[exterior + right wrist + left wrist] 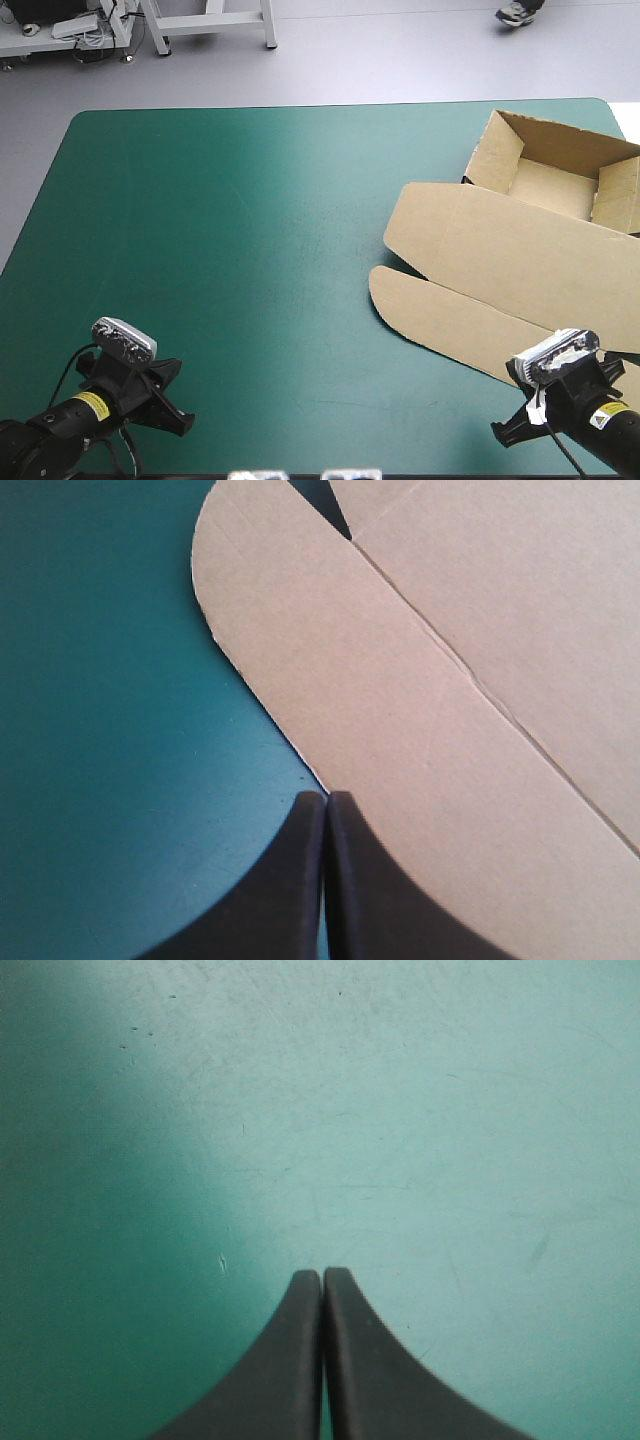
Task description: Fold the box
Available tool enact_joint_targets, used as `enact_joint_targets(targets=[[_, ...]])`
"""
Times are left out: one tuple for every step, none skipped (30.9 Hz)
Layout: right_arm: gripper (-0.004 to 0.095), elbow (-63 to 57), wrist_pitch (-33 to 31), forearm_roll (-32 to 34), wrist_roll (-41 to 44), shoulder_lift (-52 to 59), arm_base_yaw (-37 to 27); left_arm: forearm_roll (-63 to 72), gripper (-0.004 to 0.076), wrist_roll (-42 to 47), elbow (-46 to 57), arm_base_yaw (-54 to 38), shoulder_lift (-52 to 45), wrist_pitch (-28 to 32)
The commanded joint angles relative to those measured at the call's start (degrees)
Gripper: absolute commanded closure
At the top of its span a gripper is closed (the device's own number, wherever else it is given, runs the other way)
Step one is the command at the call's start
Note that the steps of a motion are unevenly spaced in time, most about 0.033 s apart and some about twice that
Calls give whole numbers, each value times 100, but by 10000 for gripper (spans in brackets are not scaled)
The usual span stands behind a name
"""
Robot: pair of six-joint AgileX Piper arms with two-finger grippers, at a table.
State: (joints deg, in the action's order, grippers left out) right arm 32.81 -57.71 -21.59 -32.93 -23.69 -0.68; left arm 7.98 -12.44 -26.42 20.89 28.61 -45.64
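Observation:
The brown box (500, 245) lies at the table's right side. Its tray (497, 150) stands at the far right with walls raised, open on top. The lid lies flat toward the near edge and ends in a rounded flap (440, 310). My right gripper (553, 395) is shut and empty, just near of that flap. In the right wrist view, the gripper (327, 798) has its tip at the edge of the flap (380, 700), with the lid panel (520, 580) beyond a crease. My left gripper (172, 400) sits shut at the near left, far from the box; in its own view the gripper (322, 1275) is over bare cover.
The teal-green cover (230, 230) stretches bare across the left and middle of the table. The box's tray reaches close to the table's right edge and far right corner.

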Motion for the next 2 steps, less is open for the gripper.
enact_joint_targets(targets=[[925, 139, 191, 163, 42, -33, -2, 91, 733, 18, -153, 3, 25, 259], [925, 139, 174, 355, 201, -33, -2, 42, 733, 18, -153, 3, 25, 104]])
